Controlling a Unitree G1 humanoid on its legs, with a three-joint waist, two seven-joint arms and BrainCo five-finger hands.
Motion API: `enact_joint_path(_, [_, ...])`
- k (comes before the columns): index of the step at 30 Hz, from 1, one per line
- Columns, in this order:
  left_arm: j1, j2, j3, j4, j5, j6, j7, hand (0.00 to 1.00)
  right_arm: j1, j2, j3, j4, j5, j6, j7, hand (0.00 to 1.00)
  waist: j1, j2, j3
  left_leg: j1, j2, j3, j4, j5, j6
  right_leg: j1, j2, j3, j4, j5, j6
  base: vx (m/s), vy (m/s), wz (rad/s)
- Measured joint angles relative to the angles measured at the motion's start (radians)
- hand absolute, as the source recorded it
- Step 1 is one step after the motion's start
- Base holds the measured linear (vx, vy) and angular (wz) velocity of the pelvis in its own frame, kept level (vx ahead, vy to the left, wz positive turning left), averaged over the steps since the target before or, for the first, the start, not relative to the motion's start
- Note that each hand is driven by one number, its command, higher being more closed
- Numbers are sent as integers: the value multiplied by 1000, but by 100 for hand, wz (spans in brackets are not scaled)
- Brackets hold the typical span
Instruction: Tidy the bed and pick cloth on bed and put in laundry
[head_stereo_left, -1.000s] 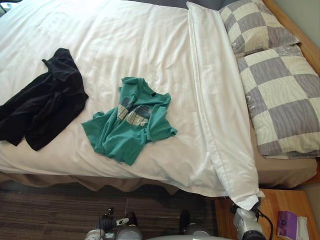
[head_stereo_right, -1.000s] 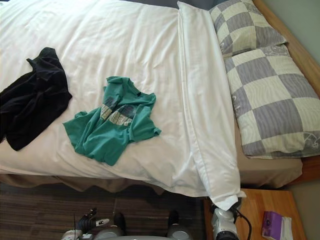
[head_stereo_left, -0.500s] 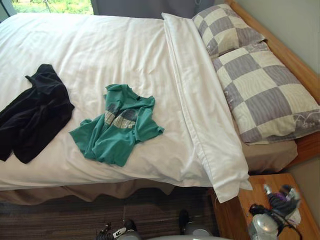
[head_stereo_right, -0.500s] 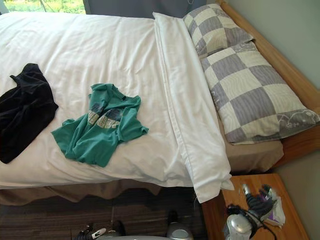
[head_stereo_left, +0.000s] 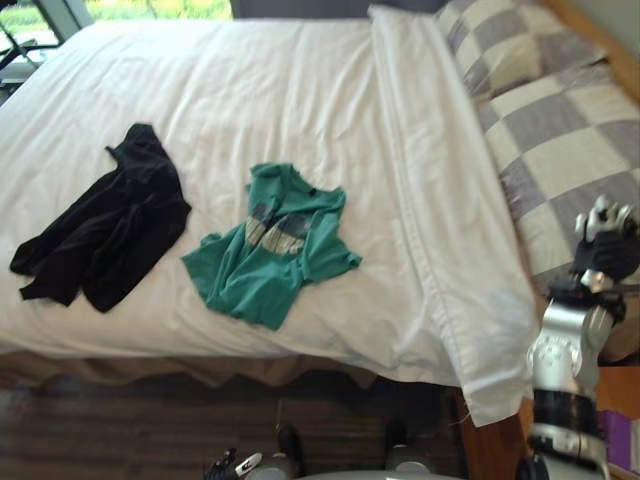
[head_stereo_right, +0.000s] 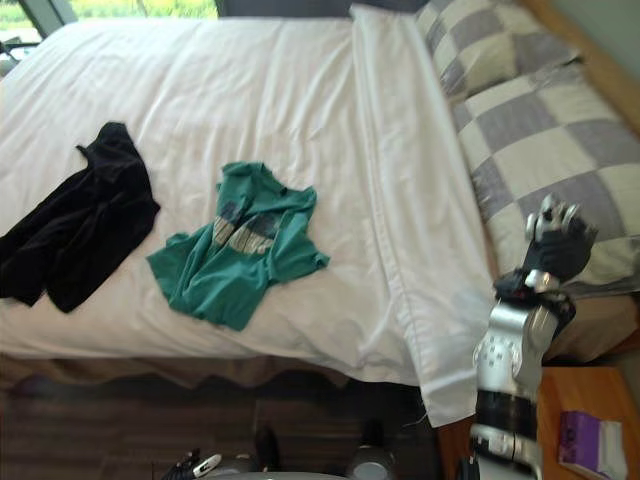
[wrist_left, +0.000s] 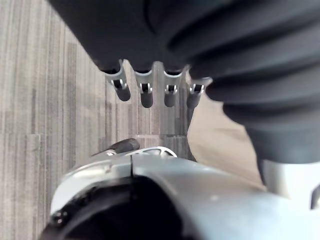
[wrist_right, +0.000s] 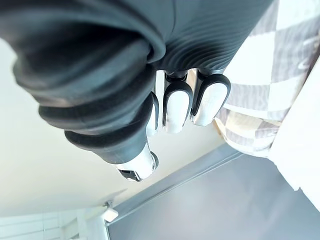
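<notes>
A green t-shirt (head_stereo_left: 270, 245) lies crumpled near the front middle of the white duvet (head_stereo_left: 300, 90). Left of it, close to the bed's left side, a black cloth (head_stereo_left: 105, 230) is bunched up. My right hand (head_stereo_left: 608, 250) is raised at the right, over the front edge of the checked pillow, well clear of both garments. Its fingers (wrist_right: 185, 102) are curled in and hold nothing. My left hand (wrist_left: 145, 92) hangs over the floor with straight fingers, empty.
Two grey-and-cream checked pillows (head_stereo_left: 570, 130) lie at the head on the right, beside the duvet's folded-back edge (head_stereo_left: 440, 200). A wooden nightstand (head_stereo_right: 560, 400) with a purple packet (head_stereo_right: 590, 445) stands at the lower right. Striped carpet (head_stereo_left: 120, 420) runs along the bed's front.
My right hand has left the duvet's corner, passed over the nightstand and risen beside the pillow, its fingers curling shut. The head camera has also shifted; the garments lie as before.
</notes>
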Motion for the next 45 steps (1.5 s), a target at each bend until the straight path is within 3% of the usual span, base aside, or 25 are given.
enact_joint_path(3, [-66,-1,-12,-2,-33,-11,2,0,-227,-120,-4,132,61,0,-16,100,3,34,119,-84,2,-20,7,42,7,-89,3,-8,17,21,-13,-55,13,18])
enact_joint_path(7, [-118,-7,-59,-1,-67,-18,13,0,-323,-231,-8,298,120,1,-27,100,20,66,170,-172,-2,-24,7,62,15,-171,5,-12,16,40,-19,-18,10,8])
enact_joint_path(10, [-141,-23,-83,5,-88,-21,31,0,-342,-252,-66,417,175,3,-48,100,27,105,191,-226,-10,-23,7,69,22,-228,-2,-4,17,46,-14,62,3,-1])
enact_joint_path(11, [-149,-33,-93,9,-107,-35,41,0,-305,-246,-88,459,198,13,-49,100,26,129,204,-247,-14,-15,7,69,22,-254,-7,3,17,47,-12,98,-7,-6])
enact_joint_path(13, [-157,-40,-93,12,-109,-39,47,0,-248,-214,-109,451,197,17,-35,100,25,140,210,-255,-12,-3,7,69,22,-270,-8,12,18,47,-12,77,-15,-14])
enact_joint_path(17, [-202,-42,-89,28,-129,-42,44,0,-96,-102,-101,326,189,-24,51,100,6,135,215,-246,-3,26,7,68,21,-278,-2,31,28,46,-11,91,-37,-20])
enact_joint_path(19, [-257,-44,-76,27,-153,-42,37,0,15,-3,-53,311,113,-65,106,100,-10,101,222,-225,7,37,8,62,12,-268,10,32,35,42,-12,54,-47,-15])
enact_joint_path(22, [-312,-88,-49,16,-169,-35,12,0,175,96,3,377,37,-71,123,100,-32,57,219,-193,19,45,8,56,4,-240,20,35,35,34,-19,23,-26,-9])
enact_joint_path(23, [-318,-97,-50,12,-171,-35,4,0,206,113,13,410,26,-64,134,0,-32,51,219,-187,20,47,8,54,0,-235,22,37,35,31,-19,9,-30,-13])
enact_joint_path(28, [-328,-122,-39,13,-188,-8,7,0,399,257,95,669,-145,23,158,0,-44,47,219,-142,34,74,7,48,-7,-210,39,65,33,27,-22,26,-35,-21])
enact_joint_path(31, [-321,-121,-39,20,-187,-7,9,0,485,296,105,690,-236,24,161,0,-47,43,213,-89,37,75,7,42,-11,-155,42,64,30,23,-17,38,-13,-3])
enact_joint_path(36, [-266,-104,-14,40,-163,16,11,0,493,276,212,730,-409,19,176,0,-52,10,114,-33,39,52,5,36,-14,-56,44,29,-21,20,-11,40,-12,15])
enact_joint_path(41, [-217,-83,-19,49,-73,45,0,0,483,276,292,762,-509,6,168,0,-28,-3,34,28,37,51,0,17,-24,15,45,23,-40,15,-8,15,2,2])
enact_joint_path(45, [-202,-68,-27,58,-28,94,29,0,481,280,333,769,-542,19,155,0,-30,-14,12,86,23,30,3,-27,-28,-8,20,2,145,-129,-44,19,4,19])
